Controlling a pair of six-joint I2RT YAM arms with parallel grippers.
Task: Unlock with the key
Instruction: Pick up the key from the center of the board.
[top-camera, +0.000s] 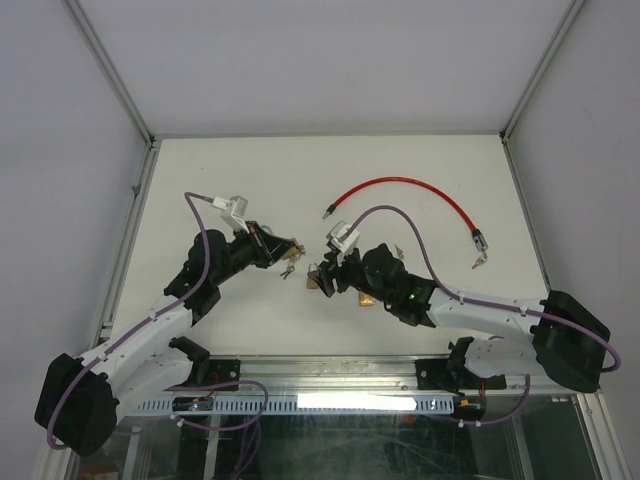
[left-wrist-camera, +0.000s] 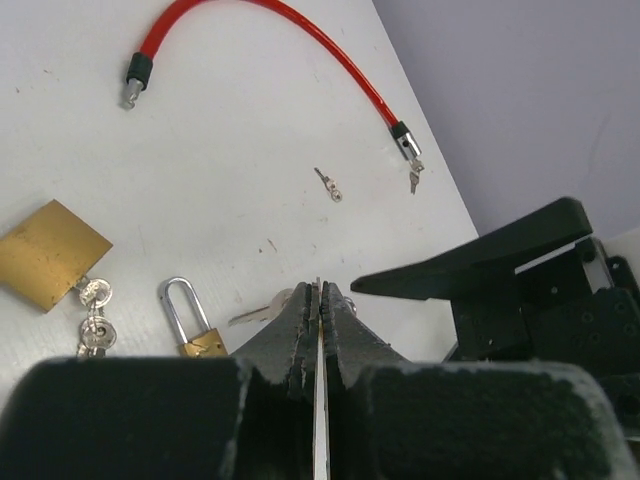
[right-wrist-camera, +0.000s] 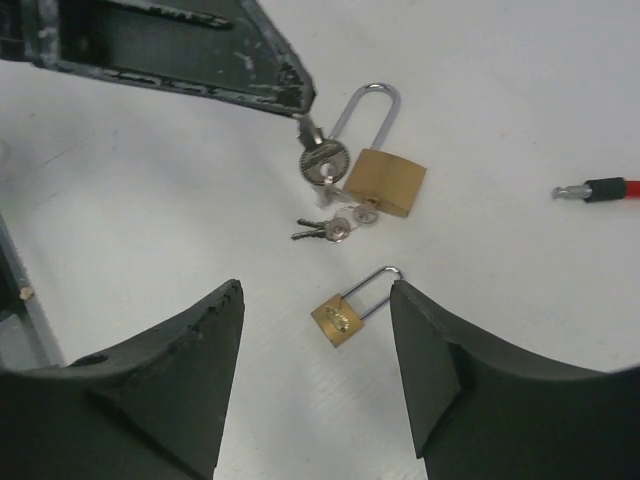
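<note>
Left pincer (right-wrist-camera: 295, 100) is clamped tight on a key (right-wrist-camera: 322, 160). From the right wrist I can see the key's round head sticking out below the fingertip, and from the left wrist the jaws are pressed together on a thin strip of metal. The key hangs high above the counter, well above the big padlock (right-wrist-camera: 385, 180). That padlock is brass and lies flat on the white counter (top-camera: 250, 170) with its long silver shackle pointing away from the right arm. A little bunch of keys (right-wrist-camera: 325, 230) lies against its near corner.

The right pincer (right-wrist-camera: 315, 288) stands partly open and holds nothing. Its two black fingers are spread high above the small padlock (right-wrist-camera: 338, 320), which also lies flat on the counter. This padlock's shackle is angled toward the right finger, and neither finger touches it.

From above, both arms reach in toward the middle of the counter, with their tips close together over the padlocks. A red cable (top-camera: 400, 190) arcs across the counter beyond them, well clear of both pincers, with black caps at its ends. Two loose keys (left-wrist-camera: 328, 185) lie near one of those ends.
</note>
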